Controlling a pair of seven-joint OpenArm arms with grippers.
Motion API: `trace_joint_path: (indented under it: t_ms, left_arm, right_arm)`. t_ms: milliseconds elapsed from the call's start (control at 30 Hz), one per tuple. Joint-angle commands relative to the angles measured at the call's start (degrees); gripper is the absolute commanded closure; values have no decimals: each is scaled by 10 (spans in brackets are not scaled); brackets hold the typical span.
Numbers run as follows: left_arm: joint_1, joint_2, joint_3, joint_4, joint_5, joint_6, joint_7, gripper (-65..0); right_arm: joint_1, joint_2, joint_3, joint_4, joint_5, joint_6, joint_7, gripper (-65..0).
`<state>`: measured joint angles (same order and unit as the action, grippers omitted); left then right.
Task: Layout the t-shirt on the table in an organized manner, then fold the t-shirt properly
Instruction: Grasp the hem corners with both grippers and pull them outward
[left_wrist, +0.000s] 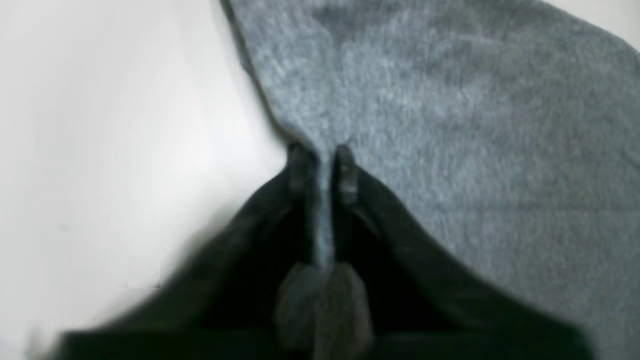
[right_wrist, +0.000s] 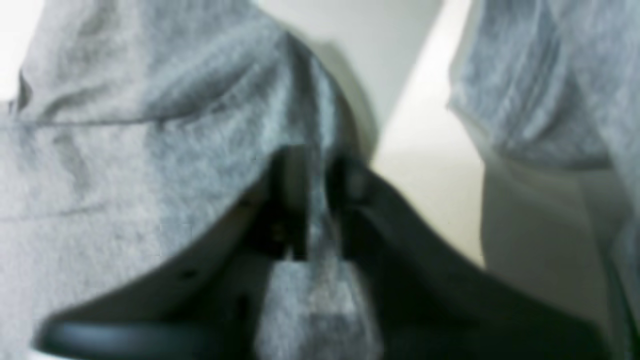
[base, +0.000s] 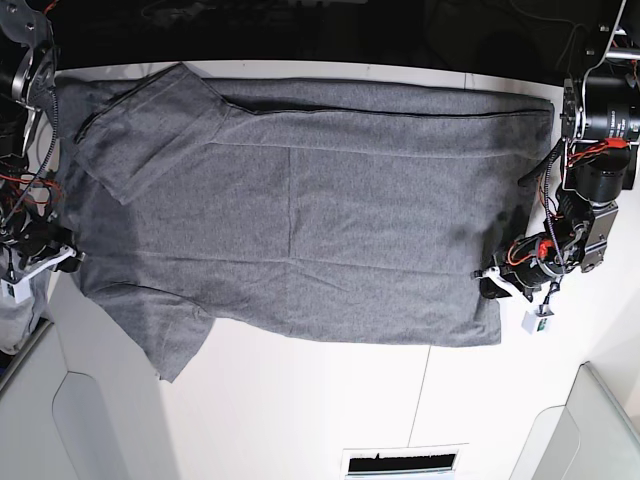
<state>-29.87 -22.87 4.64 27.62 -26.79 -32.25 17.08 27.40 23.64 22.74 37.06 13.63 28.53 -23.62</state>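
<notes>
Grey t-shirt (base: 300, 210) spread mostly flat across white table (base: 320, 410), one sleeve doubled back onto the body. Left pincer (left_wrist: 322, 167) clenched on hem edge; right pincer (right_wrist: 312, 175) clenched on cloth at the collar end. Folding already begun, apparently.

Two black arms with cylindrical joints, red and black cables looped along each, left gripper (left_wrist: 322, 172) with slim matte-black fingers (blurred up close), white bracket and small white tag near right gripper (base: 62, 260)
</notes>
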Motion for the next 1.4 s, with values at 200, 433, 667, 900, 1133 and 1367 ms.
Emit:
trace_joint_path:
  t_ms: [200,433,667,900,1133,1367]
  left_arm:
    - [-14,-18,0,4,-21,-77,8,0]
    - [-15,-56,-1,22,-128,-78,92,0]
    - [-15,-91,-1,38,-158,-78,102,0]
    - [-14,-92,0,38,-158,-78,117,0]
    - [-14,-82,0,38,-158,-78,124,0]
    - [-14,-81,0,38,-159,-78,125,0]
  right_arm:
    - [16,13,2,11,5,34,28,0]
    - [13,23,2,20,15,34,28,0]
    - [14,49,2,39,65,34,28,0]
    - [14,36,2,37,30,-1,39,-249]
    - [14,16,1,-28,2,-42,101,-317]
    - [13,0,1,-83,-27,-41,136,-317]
